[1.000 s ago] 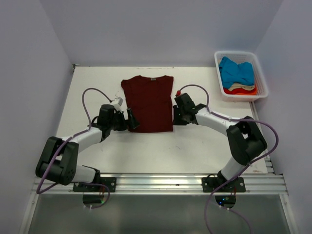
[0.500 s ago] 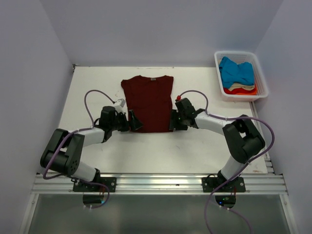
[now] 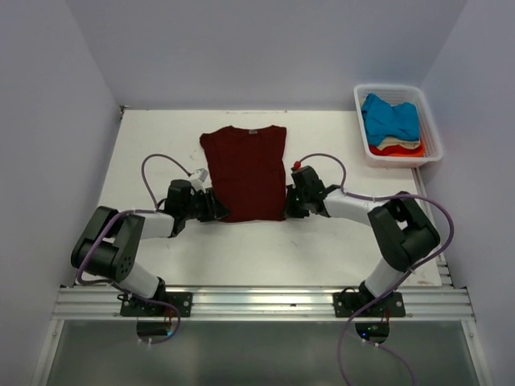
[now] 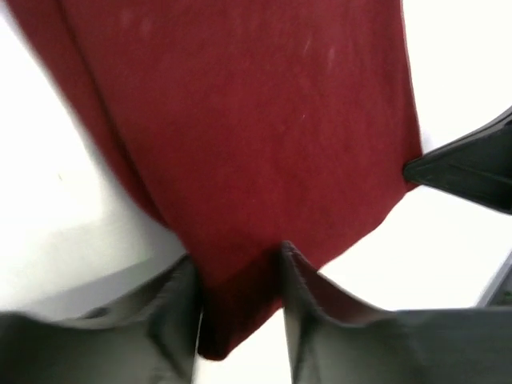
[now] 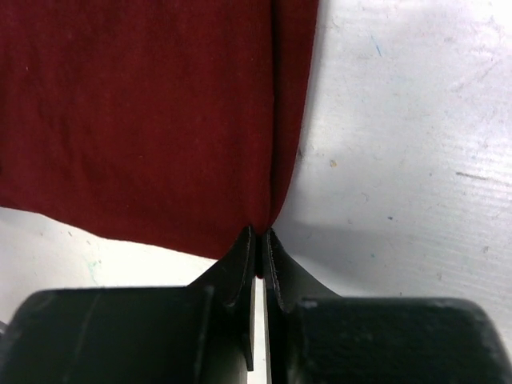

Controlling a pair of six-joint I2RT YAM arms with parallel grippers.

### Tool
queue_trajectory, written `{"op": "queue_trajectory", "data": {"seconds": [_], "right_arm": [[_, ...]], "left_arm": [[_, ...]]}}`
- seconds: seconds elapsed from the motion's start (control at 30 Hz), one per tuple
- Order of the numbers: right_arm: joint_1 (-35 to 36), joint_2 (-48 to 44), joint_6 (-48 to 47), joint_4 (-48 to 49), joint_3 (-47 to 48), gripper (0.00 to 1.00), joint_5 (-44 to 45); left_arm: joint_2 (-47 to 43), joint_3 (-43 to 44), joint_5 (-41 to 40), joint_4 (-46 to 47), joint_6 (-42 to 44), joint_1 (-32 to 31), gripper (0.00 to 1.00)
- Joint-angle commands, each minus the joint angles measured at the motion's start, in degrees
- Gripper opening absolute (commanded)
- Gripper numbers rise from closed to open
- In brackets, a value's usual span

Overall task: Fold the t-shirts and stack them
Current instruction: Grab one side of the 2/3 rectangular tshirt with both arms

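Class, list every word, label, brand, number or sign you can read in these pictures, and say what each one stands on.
No text can be read in any view.
Neck label in the collar of the maroon t-shirt: a small pale patch, too small to read.
White basket and table: no writing visible.
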Motion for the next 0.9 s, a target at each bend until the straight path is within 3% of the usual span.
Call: {"op": "queue_trajectory", "data": {"seconds": [0.0,0.03,0.17,0.27,0.37,0.67,0.87], "right_arm": [[0.0,-2.4,-0.1,-3.3,-1.9,0.00,0.2],[0.0,-2.7,-0.4,-3.6,-2.2,0.00,0.5],[0.1,-5.3,-0.5,-4.7,-3.0,0.00,0.7],[0.1,-8.0,-1.1,-6.2,-3.5,0.00,1.1],[0.1,-11.7,-1.7,-7.8,-4.5,0.00,0.8],[1.1,-27.8,-2.8,-16.5,-7.4,0.00,-0.9],[3.8,-37.1,-2.9,-24.9,-4.1,0.00,0.2]], "left_arm": [[1.5,-2.8,1.1,-7.9,0.1,0.0,0.34],[0.8,-3.2,1.2,-8.6,-0.2,0.0,0.20],[-2.8,-4.3,1.0,-11.0,-1.2,-0.1,0.03],[-7.0,-4.6,1.0,-14.4,-1.9,-0.1,0.03],[-11.5,-4.8,1.4,-18.6,-2.6,-0.1,0.13],[-30.0,-4.6,5.4,-33.3,-6.3,-2.0,0.14],[-43.1,0.0,3.2,-43.3,-8.6,-4.0,0.11]]}}
